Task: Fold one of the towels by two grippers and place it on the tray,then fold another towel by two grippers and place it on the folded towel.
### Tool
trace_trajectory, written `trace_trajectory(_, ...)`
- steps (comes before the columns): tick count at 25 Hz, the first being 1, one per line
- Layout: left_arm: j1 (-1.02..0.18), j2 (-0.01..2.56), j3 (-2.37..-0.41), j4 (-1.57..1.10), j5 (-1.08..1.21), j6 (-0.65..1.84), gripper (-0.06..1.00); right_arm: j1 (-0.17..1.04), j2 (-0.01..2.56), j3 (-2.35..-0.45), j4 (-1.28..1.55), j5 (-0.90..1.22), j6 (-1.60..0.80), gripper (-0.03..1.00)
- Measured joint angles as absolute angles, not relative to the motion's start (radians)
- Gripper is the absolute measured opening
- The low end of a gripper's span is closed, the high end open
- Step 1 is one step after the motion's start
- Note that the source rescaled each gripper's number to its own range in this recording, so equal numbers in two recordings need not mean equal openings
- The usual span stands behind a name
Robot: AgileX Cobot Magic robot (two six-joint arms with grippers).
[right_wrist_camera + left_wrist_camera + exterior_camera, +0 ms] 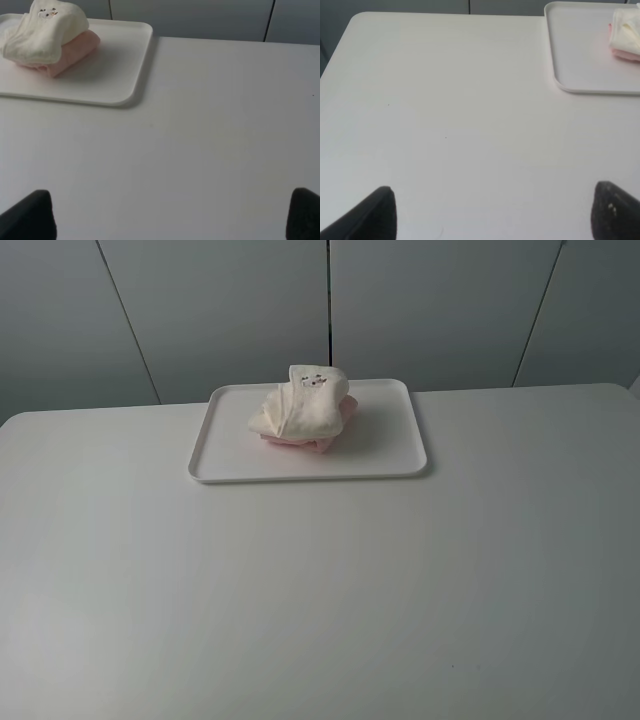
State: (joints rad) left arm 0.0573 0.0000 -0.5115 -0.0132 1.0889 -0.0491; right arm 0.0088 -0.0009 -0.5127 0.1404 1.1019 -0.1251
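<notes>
exterior high view gives me the white tabletop [320,590], then the white tray [390,455] near its far edge. on the tray i see the cream towel [300,405] stacked over the folded pink towel [300,443]. both my left gripper [492,212] and right gripper [170,215] are spread wide, grasping nothing.

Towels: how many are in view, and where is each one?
2. The cream towel lies on top of the pink towel, both stacked on the tray. No other towel is visible.
</notes>
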Motion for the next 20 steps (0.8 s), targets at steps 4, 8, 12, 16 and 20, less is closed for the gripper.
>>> trace_trajectory(4, 0.057, 0.0, -0.512, -0.013, 1.089, -0.049, 1.0, 0.009, -0.001, -0.513, 0.14, 1.102, -0.123, 0.99)
trace_trajectory(8, 0.057, 0.0, -0.512, -0.013, 1.089, -0.049, 1.0, 0.009, -0.001, -0.513, 0.14, 1.102, -0.123, 0.99)
trace_trajectory(12, 0.057, 0.0, -0.512, -0.013, 1.089, -0.049, 1.0, 0.009, -0.001, -0.513, 0.14, 1.102, -0.123, 0.99)
trace_trajectory(16, 0.057, 0.0, -0.512, -0.013, 1.089, -0.049, 1.0, 0.009, -0.001, -0.513, 0.14, 1.102, -0.123, 0.99)
trace_trajectory(20, 0.057, 0.0, -0.512, -0.013, 1.089, -0.049, 1.0, 0.009, -0.001, -0.513, 0.14, 1.102, -0.123, 0.99)
